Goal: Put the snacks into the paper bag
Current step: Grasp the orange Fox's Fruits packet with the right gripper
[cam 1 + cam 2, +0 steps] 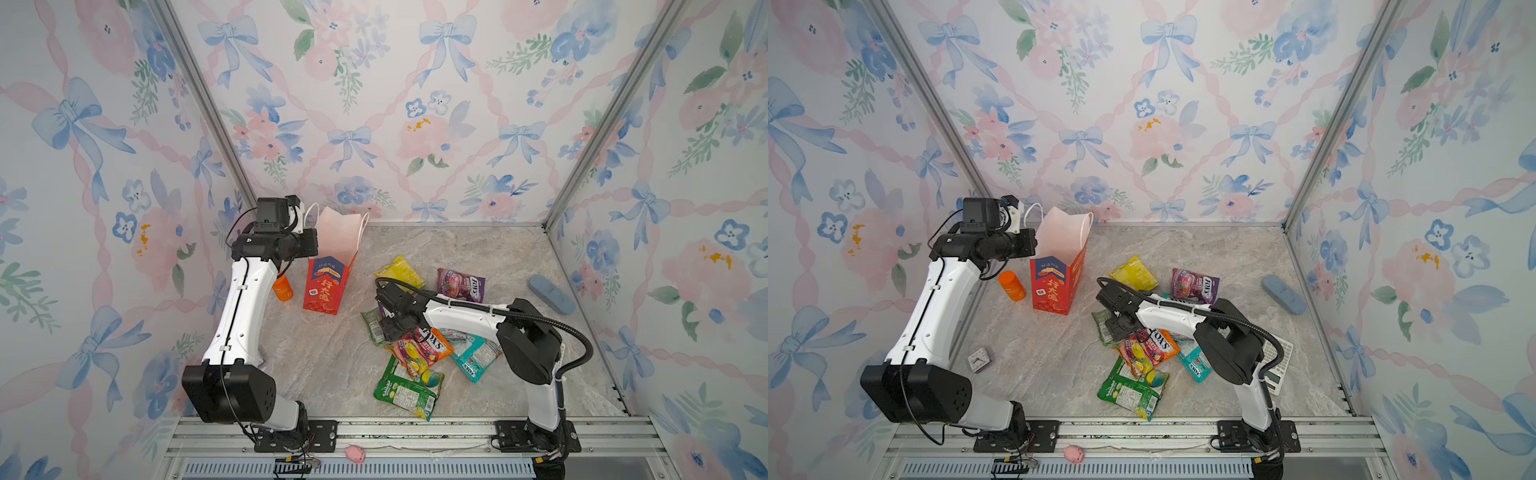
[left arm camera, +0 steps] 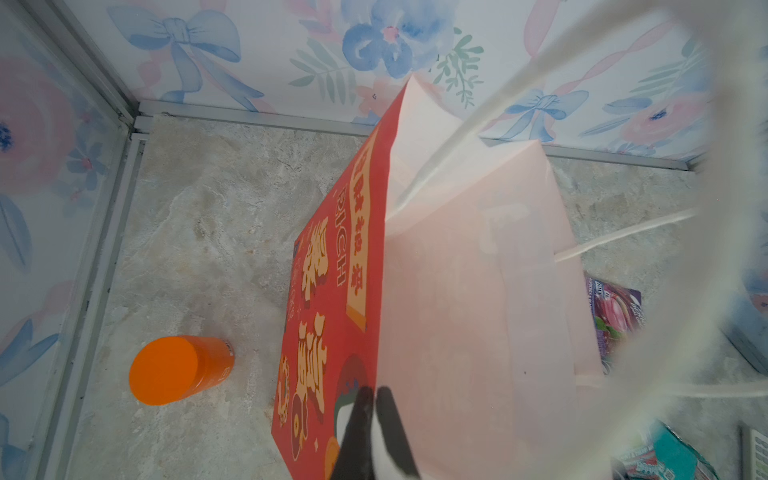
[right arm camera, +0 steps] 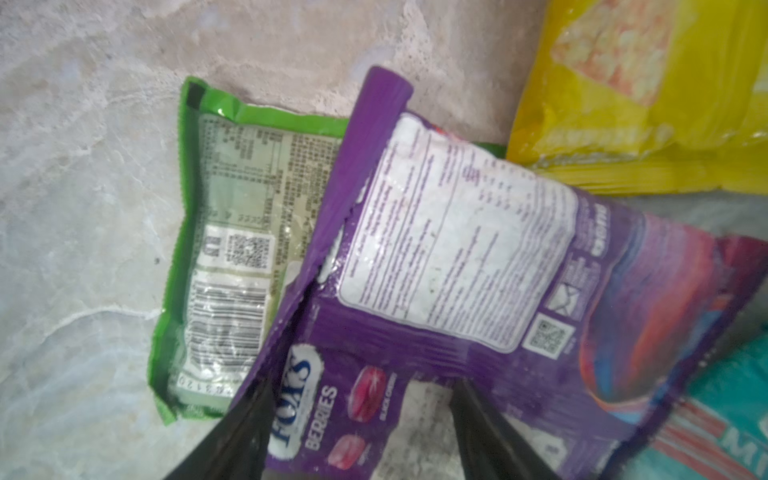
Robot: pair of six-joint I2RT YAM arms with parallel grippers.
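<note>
On desk (image 2: 208,228) bag (image 2: 332,291) stood upright, left gripper (image 2: 374,419) jaws shut on its rim; right gripper (image 3: 365,440) jaws were open astride purple packet (image 3: 457,257) lying over green packet (image 3: 232,232); judged light, soft, slippery film; best pinched at crimped end seam.

My left gripper (image 2: 376,409) pinches the rim of the paper bag (image 1: 328,278) standing at the back left of the table (image 1: 320,365), the bottle (image 1: 283,291) just left of it, the snacks (image 1: 419,353) scattered to its right, where my right gripper (image 3: 359,399) straddles the berries packet (image 3: 436,270) overlapping a second packet (image 3: 232,216).
</note>
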